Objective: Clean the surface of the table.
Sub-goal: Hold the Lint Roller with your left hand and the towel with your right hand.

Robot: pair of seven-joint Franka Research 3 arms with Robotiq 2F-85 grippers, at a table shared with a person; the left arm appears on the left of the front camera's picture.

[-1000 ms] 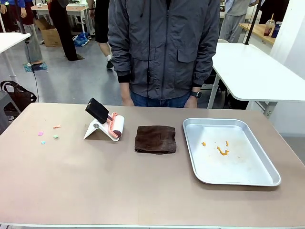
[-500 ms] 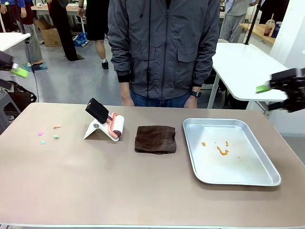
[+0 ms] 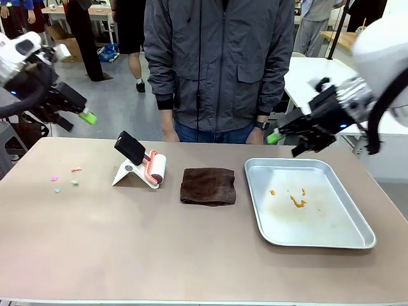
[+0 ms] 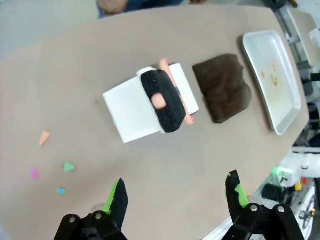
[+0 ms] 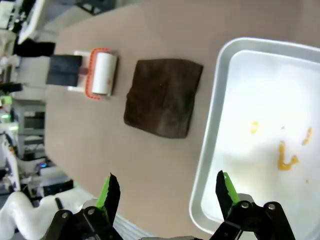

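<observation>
Status: a second ago no arm was in the front view; both now hang above the table's point(image 3: 191, 255) far corners. The left gripper point(image 3: 78, 120) is over the far-left corner and the right gripper point(image 3: 285, 144) is beyond the far edge of the tray point(image 3: 319, 244). Each has its jaws spread wide and carries nothing, as the wrist views confirm.

The tan table spans the whole foreground. Its surface is not yet cleaned:
- Coloured paper scraps point(image 3: 64, 180) lie near the left edge.
- What appears to be a lint roller point(image 3: 153, 169) rests on a white stand, left of centre.
- A brown cloth point(image 3: 208, 186) lies at the centre.
- The tray, by the right edge, holds orange smears point(image 3: 296, 201).

Judgement: cleaning is only at the approach stage, and no tool has been picked up.
</observation>
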